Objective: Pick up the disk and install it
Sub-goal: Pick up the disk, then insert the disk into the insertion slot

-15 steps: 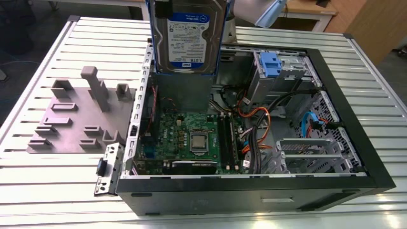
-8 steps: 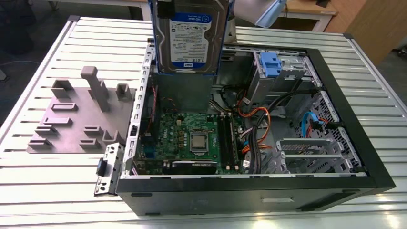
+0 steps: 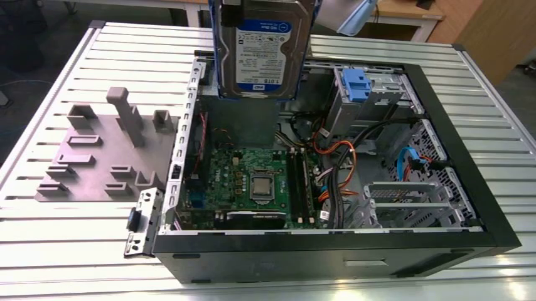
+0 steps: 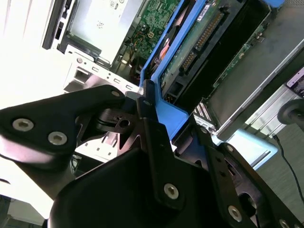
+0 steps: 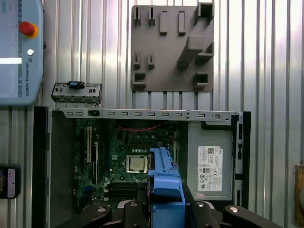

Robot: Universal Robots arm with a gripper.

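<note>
- The disk (image 3: 261, 50) hangs on edge at the upper middle of the exterior view, label facing the camera, above the far wall of the open case (image 3: 494, 207) and touching nothing below it.
- In the second wrist view the gripper (image 4: 168, 121) has its fingers (image 4: 154, 142) closed narrow on the disk's blue rail, with the board side of the disk (image 4: 199, 42) running away from them; the first wrist view shows the same blue rail clamped in the gripper (image 5: 166, 199).
- Stage, as I judge it: the pick is done and the install is not.
- Risk 1: the hold is on plastic at 1 end only, so the disk could swing or slip if its low edge knocks the case wall.
- Risk 2: the metal bay (image 3: 381, 100) with a blue clip (image 3: 356, 84), at the upper right, looks like the likely slot. If the rails meet it tilted, the disk may jam.
- Risk 3: loose cables (image 3: 335, 157) lie just beside that bay, over the motherboard (image 3: 251, 182), and could snag the disk or get pinched.
</note>
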